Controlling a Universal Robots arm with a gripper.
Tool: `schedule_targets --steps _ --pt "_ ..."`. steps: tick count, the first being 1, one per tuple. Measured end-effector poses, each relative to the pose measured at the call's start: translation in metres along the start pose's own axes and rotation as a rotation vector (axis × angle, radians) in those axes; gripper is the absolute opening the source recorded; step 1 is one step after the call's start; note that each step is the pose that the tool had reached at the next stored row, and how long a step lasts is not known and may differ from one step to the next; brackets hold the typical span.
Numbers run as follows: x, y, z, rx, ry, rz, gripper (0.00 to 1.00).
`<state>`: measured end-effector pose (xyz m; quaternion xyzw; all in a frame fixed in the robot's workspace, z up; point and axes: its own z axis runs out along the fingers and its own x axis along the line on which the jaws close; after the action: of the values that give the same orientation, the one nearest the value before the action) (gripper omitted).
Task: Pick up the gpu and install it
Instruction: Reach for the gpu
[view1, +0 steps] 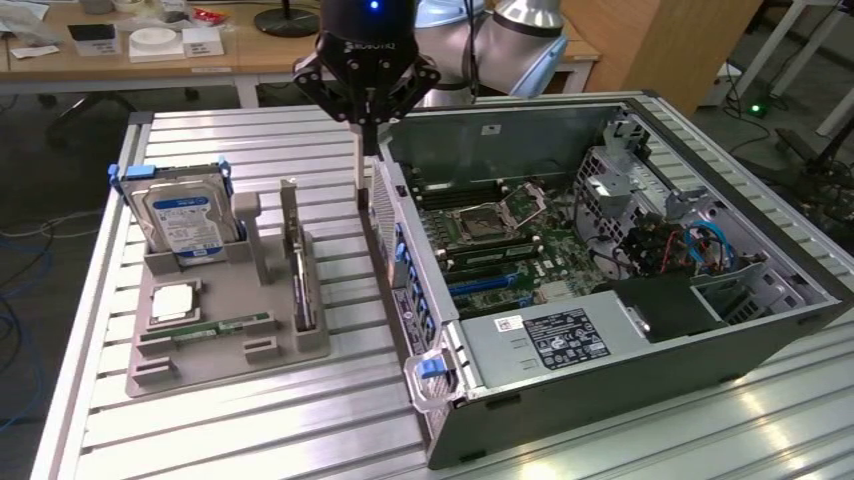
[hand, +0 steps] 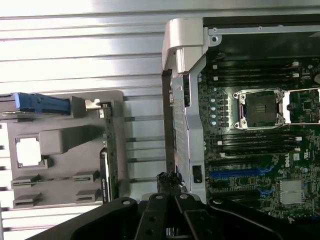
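Observation:
The gpu (view1: 302, 272) stands on its long edge in a slot of the grey holder (view1: 220, 300), its silver bracket end towards the back. In the wrist view the gpu (hand: 110, 145) shows as a thin dark-green board along the holder's edge. My gripper (view1: 367, 122) hangs above the rear wall of the open computer case (view1: 400, 270), to the exterior view's right of the gpu and well above it. The fingers (hand: 186, 205) meet at a point with nothing held between them. The motherboard (view1: 501, 235) lies bare inside the case, with blue slots (hand: 240, 174).
On the grey holder (hand: 65, 135) a silver hard drive with a blue label (view1: 187, 220) stands upright, a memory stick (view1: 214, 328) stands on its long edge, and a square chip (view1: 174, 300) lies flat. A grey power supply (view1: 567, 335) fills the case's front. Slatted metal table (view1: 267, 420). A desk stands behind.

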<state>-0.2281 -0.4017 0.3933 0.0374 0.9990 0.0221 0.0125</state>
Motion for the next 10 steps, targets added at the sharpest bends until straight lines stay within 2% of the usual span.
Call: schedule_targets --steps 10 --pt "0.0059 -0.0006 -0.0001 -0.0001 0.0 0.0 0.1"
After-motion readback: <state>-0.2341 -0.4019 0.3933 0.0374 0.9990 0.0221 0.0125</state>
